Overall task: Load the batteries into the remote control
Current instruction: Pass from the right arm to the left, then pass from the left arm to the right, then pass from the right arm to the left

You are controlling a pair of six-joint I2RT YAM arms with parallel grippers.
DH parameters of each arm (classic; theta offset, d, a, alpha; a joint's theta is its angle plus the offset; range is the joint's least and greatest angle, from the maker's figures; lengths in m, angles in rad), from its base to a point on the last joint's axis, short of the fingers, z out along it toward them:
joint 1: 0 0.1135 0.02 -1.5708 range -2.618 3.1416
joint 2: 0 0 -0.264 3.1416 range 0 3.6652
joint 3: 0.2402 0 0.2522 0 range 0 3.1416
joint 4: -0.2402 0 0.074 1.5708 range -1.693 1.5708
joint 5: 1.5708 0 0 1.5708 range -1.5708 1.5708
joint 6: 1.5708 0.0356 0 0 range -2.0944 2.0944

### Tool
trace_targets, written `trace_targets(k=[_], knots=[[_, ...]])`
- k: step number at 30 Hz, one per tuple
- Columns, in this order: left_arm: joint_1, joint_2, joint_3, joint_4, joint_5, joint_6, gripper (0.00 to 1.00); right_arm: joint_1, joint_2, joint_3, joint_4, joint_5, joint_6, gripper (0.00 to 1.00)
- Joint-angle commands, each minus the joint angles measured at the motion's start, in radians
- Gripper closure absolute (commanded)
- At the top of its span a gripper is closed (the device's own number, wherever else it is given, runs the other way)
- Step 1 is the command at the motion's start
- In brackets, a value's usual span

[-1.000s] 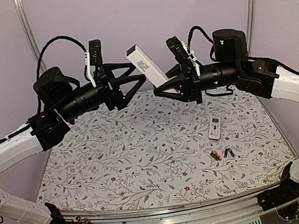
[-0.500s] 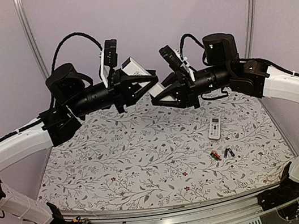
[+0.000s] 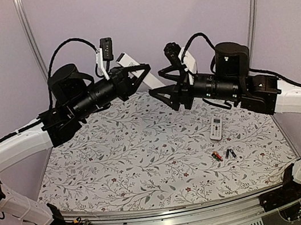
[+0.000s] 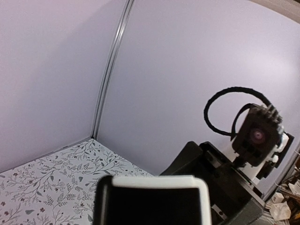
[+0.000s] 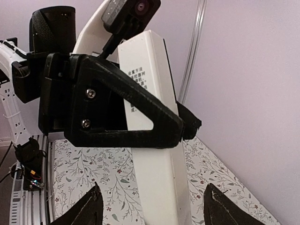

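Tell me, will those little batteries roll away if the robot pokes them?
Probably, yes. The batteries are cylinders lying on their sides on the flat table, so a sideways poke would likely roll them. They lie close together, so one may bump the others.

White-shelled arms (image 3: 13, 153), black joints, looping black cables (image 3: 64, 44).

We see pale lilac walls (image 3: 140, 16) closing in the back and sides, with slim metal posts (image 3: 27, 29) at the corners. Below lies a white cloth (image 3: 135, 161) printed with grey leafy sprigs, an aluminium rail (image 3: 175, 224) along its near edge, all under soft, even light.
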Motion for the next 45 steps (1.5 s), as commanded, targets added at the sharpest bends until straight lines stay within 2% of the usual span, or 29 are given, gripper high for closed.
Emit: trace_targets(k=[1, 4, 7, 12, 14, 17, 19, 20, 21, 23, 24, 26, 29, 32, 39, 45], knots=[[-0.003, 0.000, 0.016, -0.022, -0.094, -0.059, 1.00, 0.091, 0.013, -0.004, 0.096, 0.334, -0.158, 0.28], [-0.003, 0.005, 0.018, -0.023, -0.090, -0.069, 1.00, 0.126, 0.057, 0.017, 0.096, 0.395, -0.234, 0.28], [-0.003, 0.005, 0.020, -0.022, -0.083, -0.071, 1.00, 0.134, 0.097, 0.050, 0.096, 0.476, -0.238, 0.37], [-0.003, 0.006, 0.014, -0.025, -0.083, -0.074, 1.00, 0.136, 0.120, 0.067, 0.111, 0.540, -0.238, 0.45], [-0.003, 0.006, 0.013, -0.027, -0.079, -0.076, 1.00, 0.136, 0.126, 0.070, 0.112, 0.560, -0.242, 0.58], [-0.003, 0.009, 0.014, -0.027, -0.074, -0.072, 1.00, 0.136, 0.125, 0.068, 0.109, 0.573, -0.239, 0.86], [-0.003, 0.007, 0.014, -0.029, -0.070, -0.063, 1.00, 0.136, 0.119, 0.065, 0.104, 0.576, -0.233, 0.99], [-0.001, 0.004, 0.012, -0.030, -0.062, -0.055, 0.95, 0.136, 0.114, 0.065, 0.098, 0.574, -0.230, 1.00], [0.002, -0.001, 0.010, -0.029, -0.043, -0.039, 0.78, 0.135, 0.102, 0.066, 0.089, 0.562, -0.225, 1.00], [0.015, -0.028, -0.003, -0.019, 0.016, 0.013, 0.31, 0.126, 0.082, 0.074, 0.050, 0.477, -0.210, 1.00], [0.026, -0.047, -0.022, -0.010, 0.046, 0.049, 0.18, 0.110, 0.069, 0.084, 0.016, 0.393, -0.195, 1.00], [0.037, -0.093, -0.066, 0.017, 0.110, 0.134, 0.08, 0.055, 0.029, 0.109, -0.051, 0.160, -0.123, 1.00], [0.041, -0.153, -0.120, 0.038, 0.179, 0.243, 0.05, -0.024, -0.010, 0.122, -0.115, -0.170, -0.029, 1.00], [0.040, -0.163, -0.124, 0.023, 0.203, 0.274, 0.06, -0.038, -0.029, 0.131, -0.141, -0.310, -0.015, 1.00], [0.029, -0.098, -0.063, 0.061, 0.299, 0.221, 0.15, -0.039, 0.021, 0.201, -0.218, -0.380, -0.019, 1.00], [0.009, -0.051, -0.011, 0.082, 0.327, 0.189, 0.21, -0.039, 0.053, 0.230, -0.240, -0.410, -0.016, 1.00]])
